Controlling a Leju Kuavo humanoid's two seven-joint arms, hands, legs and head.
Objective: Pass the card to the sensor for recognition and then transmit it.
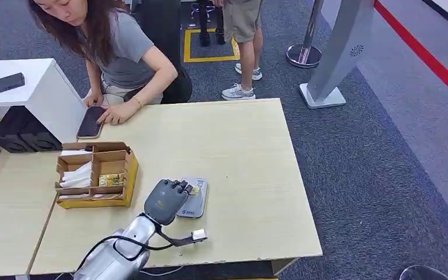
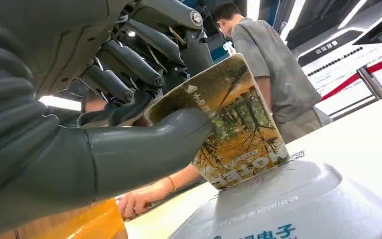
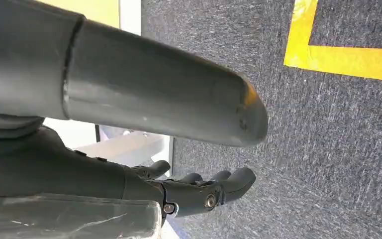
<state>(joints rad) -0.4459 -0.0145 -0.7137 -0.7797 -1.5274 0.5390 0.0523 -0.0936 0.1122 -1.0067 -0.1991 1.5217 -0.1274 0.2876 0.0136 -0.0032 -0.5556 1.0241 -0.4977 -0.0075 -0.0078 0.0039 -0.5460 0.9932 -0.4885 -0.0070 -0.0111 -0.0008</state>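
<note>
My left hand (image 1: 167,199) is over the near middle of the table and pinches a yellow picture card (image 2: 238,124) between thumb and fingers. The card's lower edge stands on the grey sensor pad (image 2: 298,204), which lies flat on the table just right of the hand, sensor pad (image 1: 196,198). A corner of the card (image 1: 194,189) peeks out past the fingertips. My right hand (image 3: 199,191) hangs over dark carpet with its fingers loosely extended and nothing in it.
A cardboard box (image 1: 96,175) with compartments holding cards and papers stands left of my hand. A seated person (image 1: 116,52) at the table's far side rests a hand on a phone (image 1: 90,122). Another person (image 1: 242,35) stands behind. The table's right half (image 1: 256,157) is bare.
</note>
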